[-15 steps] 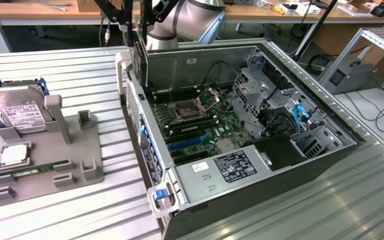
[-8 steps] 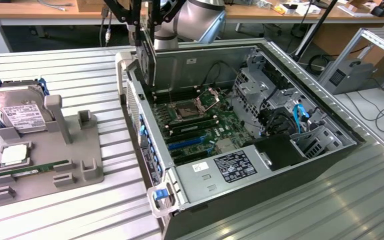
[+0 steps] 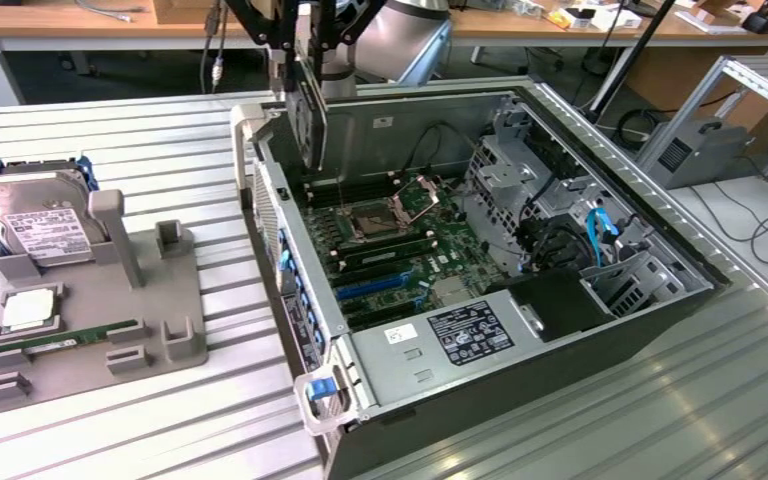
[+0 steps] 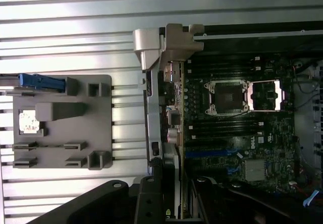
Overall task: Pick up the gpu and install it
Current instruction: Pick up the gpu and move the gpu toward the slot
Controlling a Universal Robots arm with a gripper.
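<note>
- We see the gripper (image 3: 307, 55) pinching the gpu (image 3: 309, 115) by its top edge, in the upper centre-left of the exterior view.
- The card hangs below the fingers with its long axis up-down in the frame, above the far left corner of the open computer case (image 3: 424, 120).
- The motherboard (image 3: 398, 240) lies beneath it. The blue slot (image 3: 373, 288) sits lower in the frame, well apart from the card.

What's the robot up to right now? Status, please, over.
End effector shut on the gpu. It hangs upright above the open computer case, not yet seated. Hard drive on its gray stand, well aside.
</note>
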